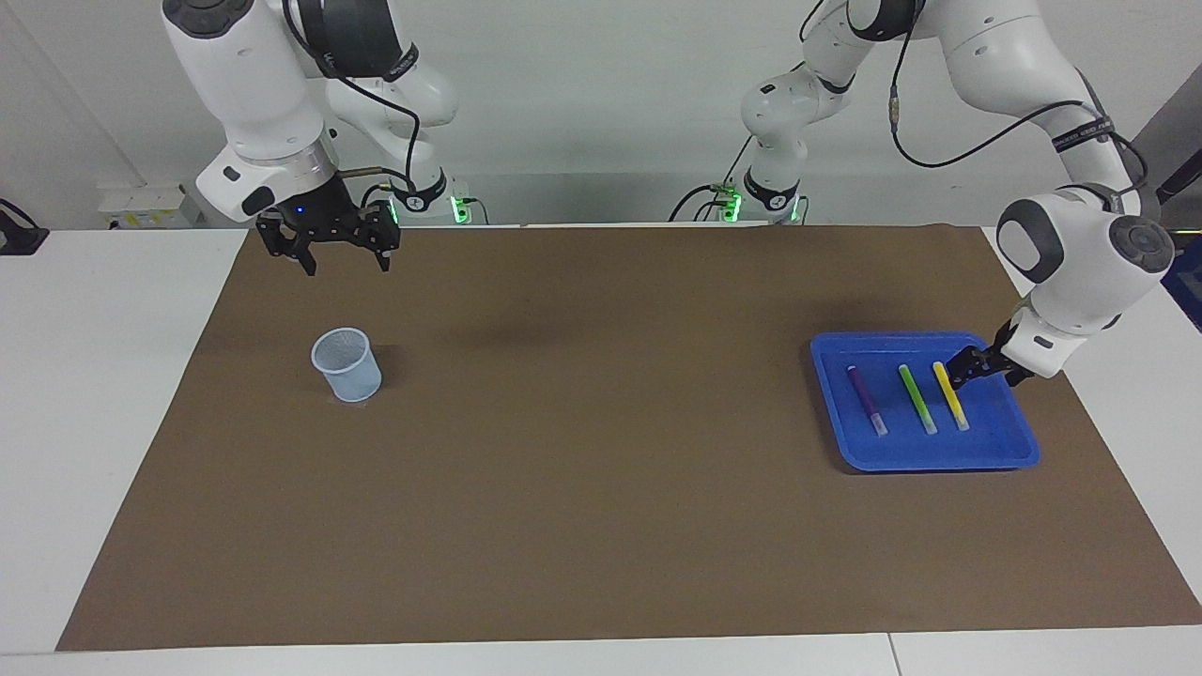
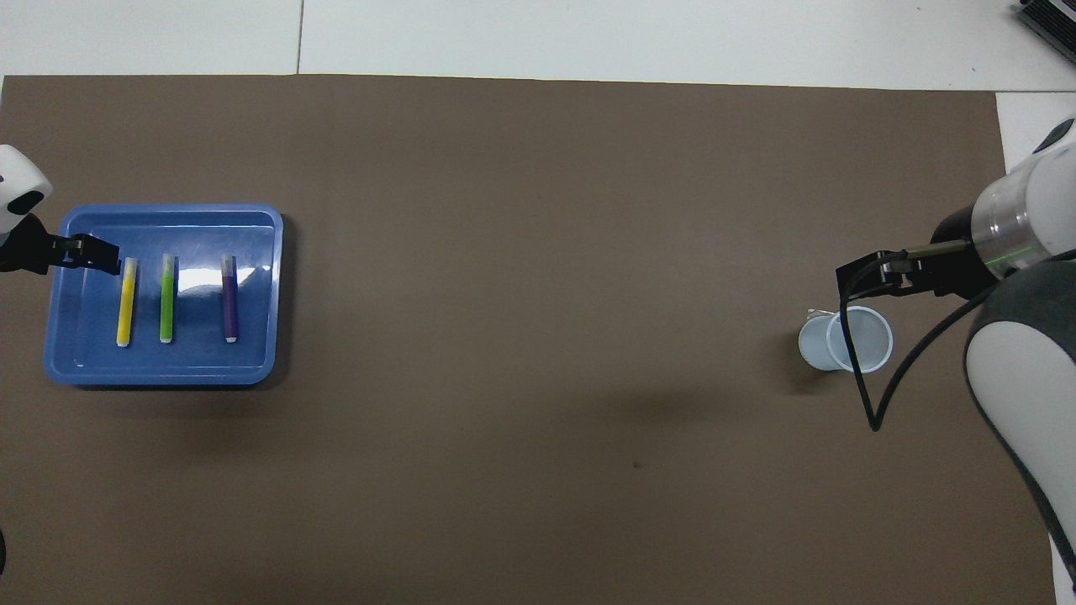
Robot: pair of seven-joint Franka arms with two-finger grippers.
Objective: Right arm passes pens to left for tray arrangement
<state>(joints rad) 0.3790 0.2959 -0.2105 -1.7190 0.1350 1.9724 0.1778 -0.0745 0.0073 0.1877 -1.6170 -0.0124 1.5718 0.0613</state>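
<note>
The blue tray (image 1: 1019, 449) (image 2: 252, 353) sits toward the left arm's end of the table. Three pens lie side by side in it, apart from each other: purple (image 1: 867, 399) (image 2: 229, 298), green (image 1: 917, 398) (image 2: 167, 298) and yellow (image 1: 950, 395) (image 2: 126, 304). My left gripper (image 1: 962, 368) (image 2: 108, 257) hovers low over the tray beside the yellow pen, open and holding nothing. My right gripper (image 1: 346, 264) (image 2: 859, 277) hangs open and empty high above the mat at the right arm's end, near the cup.
A small translucent pale-blue cup (image 1: 346, 364) (image 2: 845, 339) stands upright on the brown mat (image 1: 601, 451) toward the right arm's end. White tabletop borders the mat on three sides.
</note>
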